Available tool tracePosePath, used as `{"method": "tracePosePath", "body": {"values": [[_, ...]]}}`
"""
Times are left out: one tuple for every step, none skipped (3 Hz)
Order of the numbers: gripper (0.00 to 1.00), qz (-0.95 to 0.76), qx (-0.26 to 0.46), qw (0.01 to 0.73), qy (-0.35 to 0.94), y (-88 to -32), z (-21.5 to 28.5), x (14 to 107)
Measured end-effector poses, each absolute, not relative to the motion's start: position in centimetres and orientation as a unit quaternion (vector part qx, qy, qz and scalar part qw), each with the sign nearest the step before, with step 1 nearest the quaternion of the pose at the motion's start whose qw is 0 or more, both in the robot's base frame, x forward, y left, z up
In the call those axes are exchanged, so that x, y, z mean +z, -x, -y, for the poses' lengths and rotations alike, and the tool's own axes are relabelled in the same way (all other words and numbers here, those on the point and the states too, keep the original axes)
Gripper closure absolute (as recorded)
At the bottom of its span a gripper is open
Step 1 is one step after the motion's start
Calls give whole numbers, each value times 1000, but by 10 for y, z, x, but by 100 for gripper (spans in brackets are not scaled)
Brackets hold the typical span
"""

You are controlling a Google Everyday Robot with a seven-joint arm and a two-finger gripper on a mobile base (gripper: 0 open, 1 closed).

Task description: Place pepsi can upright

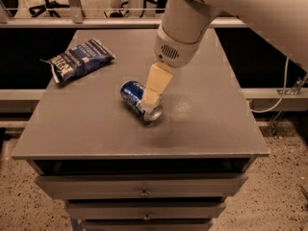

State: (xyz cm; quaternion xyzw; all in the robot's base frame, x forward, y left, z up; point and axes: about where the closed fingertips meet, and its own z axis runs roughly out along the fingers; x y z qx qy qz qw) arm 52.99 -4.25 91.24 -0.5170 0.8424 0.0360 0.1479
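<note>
Noted can (131,93) lying sideways mid-table (216,121), silver end facing near-right. Gripper (150,98) just above its middle; cannot tell if wide or narrow. Risk: off-centre pinch, round can rolling toward near edge.

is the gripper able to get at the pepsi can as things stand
Probably yes: the gripper hangs right over the pepsi can lying on the table, nothing between; the chip bag lies apart.
</note>
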Motion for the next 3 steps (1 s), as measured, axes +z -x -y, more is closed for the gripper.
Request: {"method": "tracePosePath", "body": {"values": [[0,-850,36,145,506,-538,10,894],[0,-863,28,129,488,-550,-9,868],[0,-877,11,108,468,-561,-22,841]]}}
